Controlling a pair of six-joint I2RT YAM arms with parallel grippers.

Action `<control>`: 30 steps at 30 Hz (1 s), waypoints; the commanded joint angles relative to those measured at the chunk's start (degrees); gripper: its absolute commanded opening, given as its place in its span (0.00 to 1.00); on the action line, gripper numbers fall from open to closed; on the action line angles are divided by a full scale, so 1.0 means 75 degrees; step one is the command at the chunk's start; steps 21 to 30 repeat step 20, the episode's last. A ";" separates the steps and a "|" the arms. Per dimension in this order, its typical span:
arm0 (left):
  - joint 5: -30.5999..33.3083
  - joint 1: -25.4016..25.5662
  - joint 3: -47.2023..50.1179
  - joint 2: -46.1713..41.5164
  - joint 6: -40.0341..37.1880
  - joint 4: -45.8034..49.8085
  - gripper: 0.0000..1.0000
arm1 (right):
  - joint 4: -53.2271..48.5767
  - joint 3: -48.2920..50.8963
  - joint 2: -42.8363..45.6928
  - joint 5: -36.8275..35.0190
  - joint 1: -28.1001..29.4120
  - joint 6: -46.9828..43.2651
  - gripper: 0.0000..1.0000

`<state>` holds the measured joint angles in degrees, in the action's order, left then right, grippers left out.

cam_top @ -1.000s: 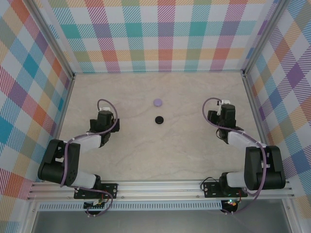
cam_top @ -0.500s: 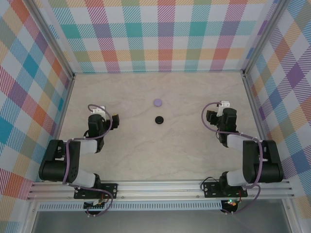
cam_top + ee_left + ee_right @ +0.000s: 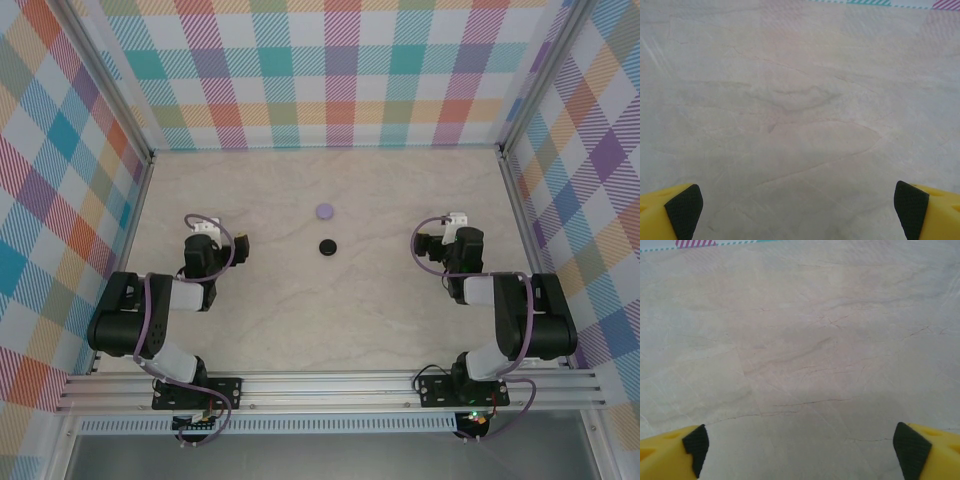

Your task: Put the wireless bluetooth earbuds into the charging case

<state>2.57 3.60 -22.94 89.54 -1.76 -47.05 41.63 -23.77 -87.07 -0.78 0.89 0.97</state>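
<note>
My left gripper (image 3: 797, 205) and right gripper (image 3: 805, 445) both stand spread wide above the table (image 3: 800, 100). Two round cases sit at centre frame in the top view: one lilac case (image 3: 324, 211), with one black case (image 3: 326, 246) just below it.

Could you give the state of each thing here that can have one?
lilac case: looks closed, flat on the table, not held
black case: looks closed, flat on the table, not held
left gripper: open, holding nothing
right gripper: open, holding nothing
</note>
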 commanded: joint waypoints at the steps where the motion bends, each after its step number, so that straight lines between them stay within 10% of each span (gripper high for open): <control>1: 0.0027 -0.0075 -0.0174 0.0016 0.0024 0.0154 1.00 | 0.0414 -0.0077 -0.0016 0.0122 -0.0038 -0.0049 1.00; 30: 0.0121 -0.0019 -0.0189 0.0027 -0.0020 0.0160 1.00 | 0.0448 -0.0065 -0.0007 0.0137 -0.0040 -0.0062 1.00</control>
